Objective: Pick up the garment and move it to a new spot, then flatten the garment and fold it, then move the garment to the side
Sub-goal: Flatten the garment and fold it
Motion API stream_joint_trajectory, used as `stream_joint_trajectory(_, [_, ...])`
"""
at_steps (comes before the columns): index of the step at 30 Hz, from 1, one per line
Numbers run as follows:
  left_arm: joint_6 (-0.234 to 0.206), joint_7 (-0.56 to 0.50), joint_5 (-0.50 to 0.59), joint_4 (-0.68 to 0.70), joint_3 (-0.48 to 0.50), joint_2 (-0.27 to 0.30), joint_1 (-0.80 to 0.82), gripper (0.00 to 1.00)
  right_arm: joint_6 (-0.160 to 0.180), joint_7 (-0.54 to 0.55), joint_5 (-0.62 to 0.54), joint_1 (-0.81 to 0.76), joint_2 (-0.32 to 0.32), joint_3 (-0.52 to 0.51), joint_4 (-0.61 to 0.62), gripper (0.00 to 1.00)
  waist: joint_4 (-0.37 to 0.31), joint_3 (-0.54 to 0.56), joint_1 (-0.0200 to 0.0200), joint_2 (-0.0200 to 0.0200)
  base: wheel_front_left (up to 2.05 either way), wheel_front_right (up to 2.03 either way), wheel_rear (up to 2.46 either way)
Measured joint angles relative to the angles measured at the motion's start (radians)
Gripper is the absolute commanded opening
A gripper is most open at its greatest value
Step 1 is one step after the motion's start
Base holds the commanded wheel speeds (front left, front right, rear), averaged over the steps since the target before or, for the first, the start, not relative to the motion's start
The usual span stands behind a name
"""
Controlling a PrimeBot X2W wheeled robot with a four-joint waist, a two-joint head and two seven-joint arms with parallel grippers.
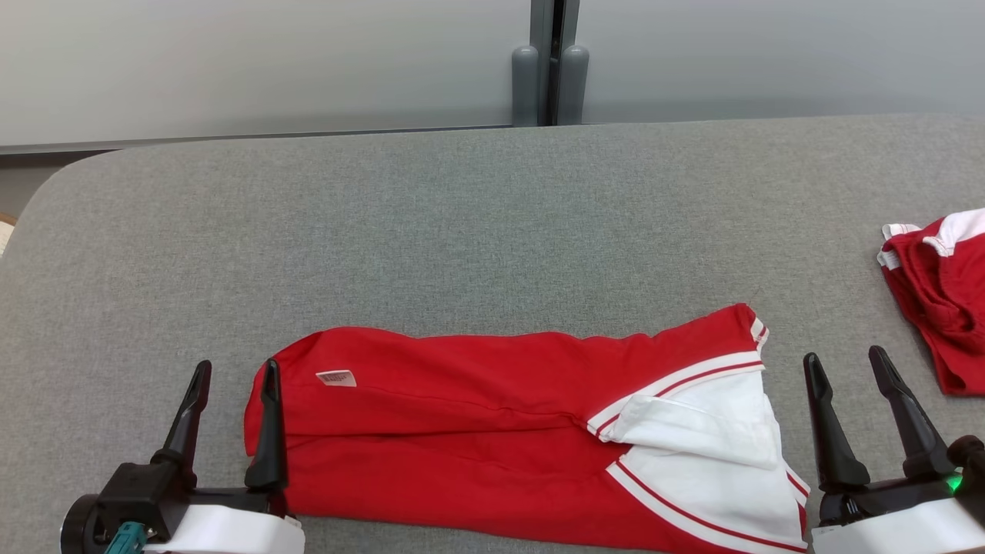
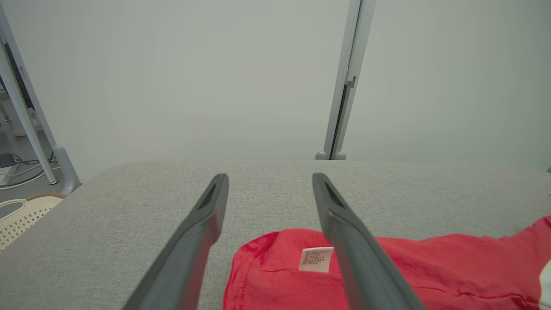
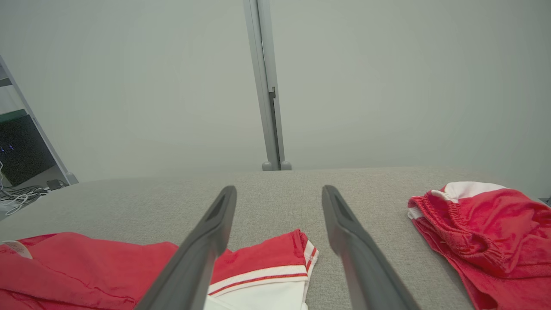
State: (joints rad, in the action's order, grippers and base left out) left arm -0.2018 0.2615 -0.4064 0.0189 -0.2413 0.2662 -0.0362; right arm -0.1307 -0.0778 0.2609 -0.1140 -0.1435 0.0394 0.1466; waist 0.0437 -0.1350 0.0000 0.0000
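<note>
A red garment (image 1: pixel 492 431) with white panels and red-and-white stripes lies folded into a long band near the front of the grey table (image 1: pixel 462 215). A small white label (image 1: pixel 336 378) sits near its left end. My left gripper (image 1: pixel 235 373) stands open at that left end, its right finger over the cloth edge, nothing between the fingers. In the left wrist view the garment (image 2: pixel 430 271) and its label (image 2: pixel 316 259) lie under the open left gripper (image 2: pixel 269 178). My right gripper (image 1: pixel 846 362) is open just right of the white end; the right wrist view shows the right gripper (image 3: pixel 280 191) above the garment's striped corner (image 3: pixel 275 269).
A second red-and-white garment (image 1: pixel 943 296) lies bunched at the table's right edge, also in the right wrist view as a bunched garment (image 3: pixel 482 232). A grey wall with a vertical post (image 1: pixel 550 61) stands behind the table. A cream basket (image 2: pixel 21 215) sits off the table's left side.
</note>
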Motion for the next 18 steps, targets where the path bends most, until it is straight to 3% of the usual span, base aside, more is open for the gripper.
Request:
stream_joint_trajectory(10, [0.022, 0.000, 0.002, -0.018, 0.004, -0.007, 0.009, 1.00, 0.000, -0.001, 0.002, 0.015, -0.012, 0.001, -0.053, 1.00, 0.000, -0.014, 0.0000, 0.0000, 0.00, 0.00, 0.00])
stream_joint_trajectory(18, [0.037, 0.000, 0.009, -0.027, -0.016, -0.035, 0.068, 1.00, 0.000, -0.001, 0.048, 0.048, -0.012, 0.019, -0.306, 1.00, 0.020, -0.066, 0.0000, 0.0000, 0.00, 0.00, 0.00])
